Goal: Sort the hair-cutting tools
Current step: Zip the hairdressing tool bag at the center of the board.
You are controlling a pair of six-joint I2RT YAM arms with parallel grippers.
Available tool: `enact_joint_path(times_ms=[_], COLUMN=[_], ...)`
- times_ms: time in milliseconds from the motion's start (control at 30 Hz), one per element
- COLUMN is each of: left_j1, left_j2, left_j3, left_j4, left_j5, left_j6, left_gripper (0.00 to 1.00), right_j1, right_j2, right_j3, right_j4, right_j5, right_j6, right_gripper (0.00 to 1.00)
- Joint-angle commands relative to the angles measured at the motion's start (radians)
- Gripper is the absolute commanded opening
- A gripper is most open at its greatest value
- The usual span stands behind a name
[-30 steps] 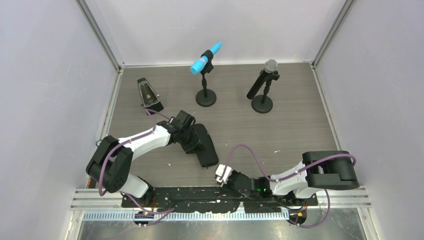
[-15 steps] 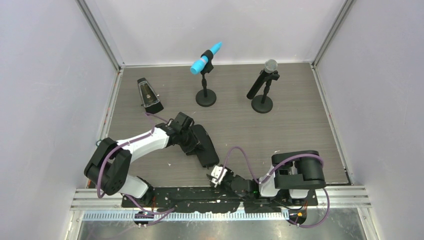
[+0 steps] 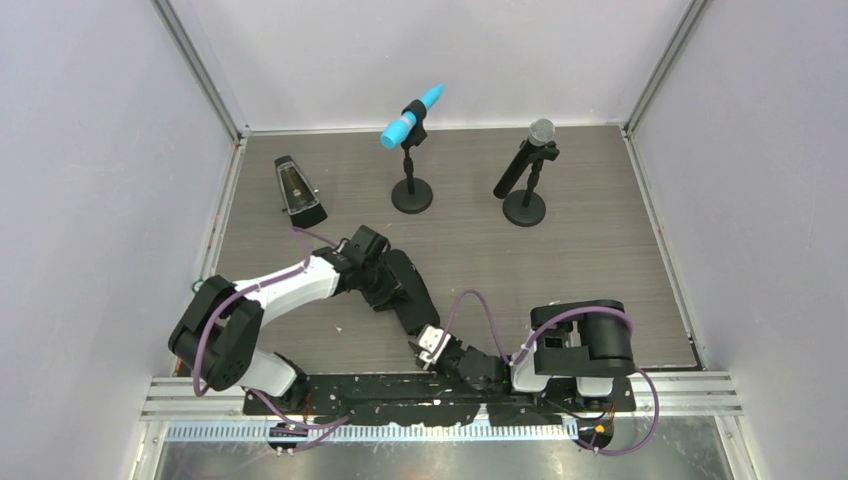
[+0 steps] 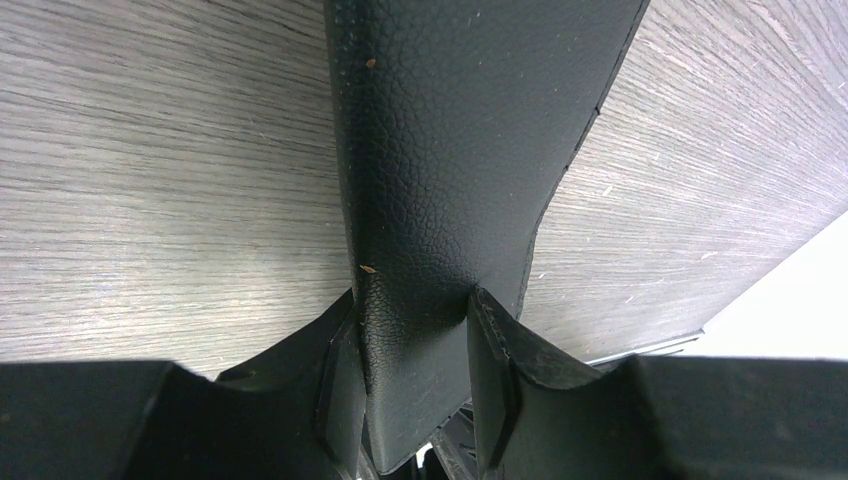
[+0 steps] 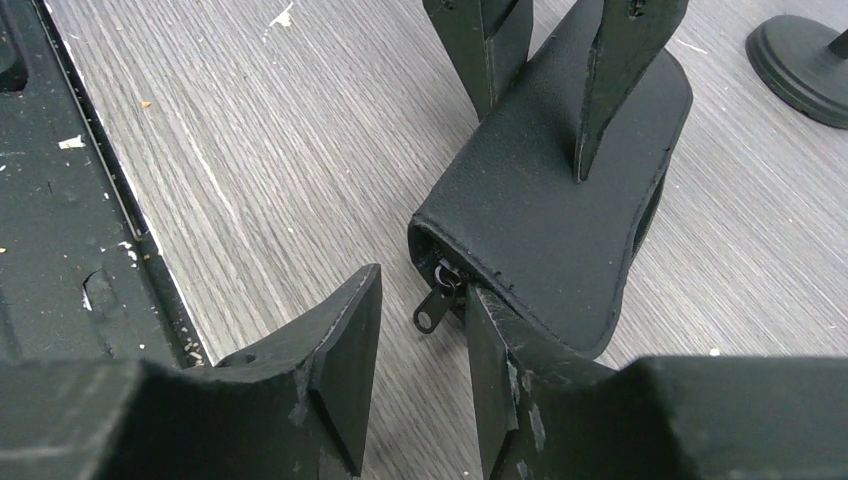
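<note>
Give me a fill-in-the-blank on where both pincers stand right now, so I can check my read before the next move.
1. The left pincer is shut on the black ____.
2. The right pincer stands ____, with the zipper pull between its fingers.
3. The microphone nearer the metronome is coloured ____.
Missing words: case; open; blue.

Top camera looks down from behind — both wrist cameras sit close on the black case [image 3: 418, 305].
</note>
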Motion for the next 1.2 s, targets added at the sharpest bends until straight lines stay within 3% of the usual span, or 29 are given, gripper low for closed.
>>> enact_joint_path(times_ms=[0, 200, 300, 400, 600, 933, 1167], left_j1=[-0.025, -0.035, -0.035, -0.025, 0.034, 0.082, 0.089], left_j2=[0.008, 0.007, 0.007, 0.008, 0.012, 0.06, 0.132], left_j3=[-0.02, -0.02, -0.016, 0.001, 0.02, 0.049, 0.137], left_j4=[0.021, 0.031, 0.016, -0.025, -0.089, -0.141, -0.222], left_j5=[0.007, 0.013, 0.003, -0.018, -0.058, -0.063, -0.062], left_j6=[-0.041, -0.049, -0.038, -0.004, 0.095, 0.269, 0.462], left_gripper=[0.3, 0.3, 0.3, 0.3, 0.29, 0.29, 0.29], right_j1=[-0.015, -0.03, -0.033, -0.034, -0.034, -0.114, -0.18], right_j2=[0.024, 0.036, 0.02, -0.012, -0.135, -0.292, -0.327], right_j3=[0.035, 0.032, 0.016, 0.0, -0.058, -0.067, -0.025], right_j4=[0.063, 0.06, 0.042, -0.007, -0.149, -0.549, -0.656], right_j5=[-0.008, 0.025, 0.026, 0.019, 0.075, 0.149, 0.065], right_j6=[0.023, 0.026, 0.026, 0.042, 0.127, 0.361, 0.336], right_gripper=[0.44, 0.34, 0.16, 0.06, 0.05, 0.05, 0.05])
